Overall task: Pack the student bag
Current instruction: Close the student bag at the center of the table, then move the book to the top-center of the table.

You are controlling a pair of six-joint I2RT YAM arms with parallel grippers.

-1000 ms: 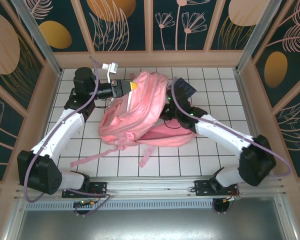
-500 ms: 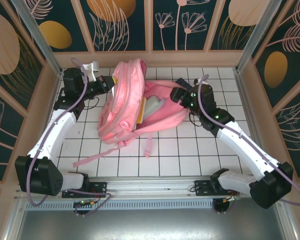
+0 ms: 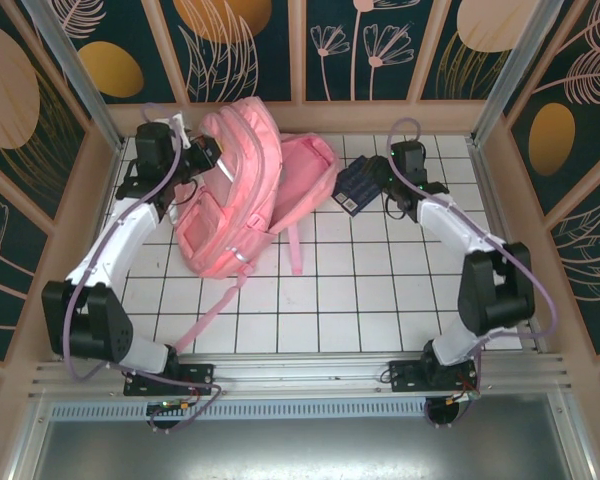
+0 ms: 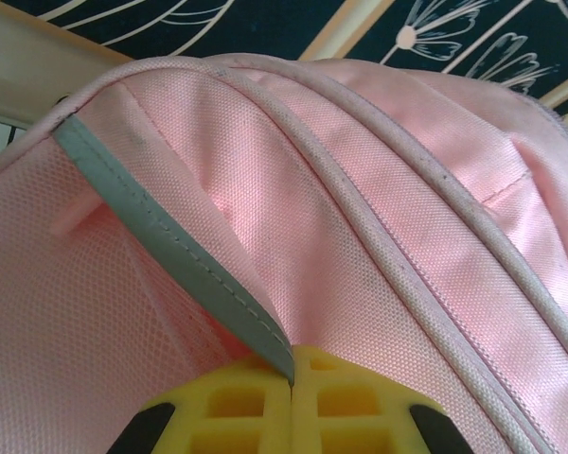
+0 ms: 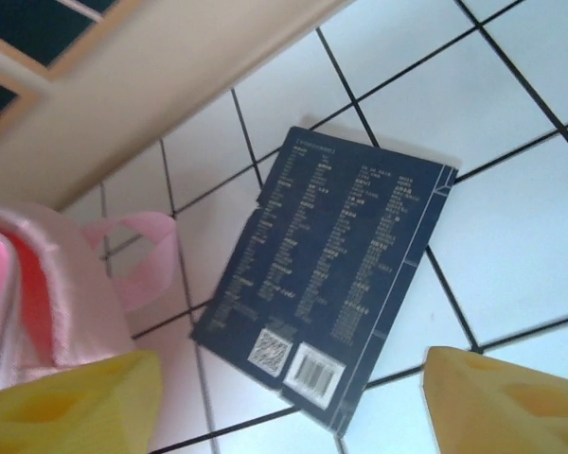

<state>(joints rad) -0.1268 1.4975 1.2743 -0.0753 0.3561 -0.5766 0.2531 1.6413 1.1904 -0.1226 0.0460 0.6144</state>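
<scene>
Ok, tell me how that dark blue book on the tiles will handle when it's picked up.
The book looks thin and lies flat on the tiles, so it is probably light but hard to get under. Its cover seems soft, with a nicked edge, so it may droop from an edge pinch.

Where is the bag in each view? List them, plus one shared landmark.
Top external: bag left of centre, near the far wall.
Left wrist: bag across the middle, edge to edge.
Right wrist: bag at the lower left edge.
Shared landmark: the beige wall rail.
</scene>
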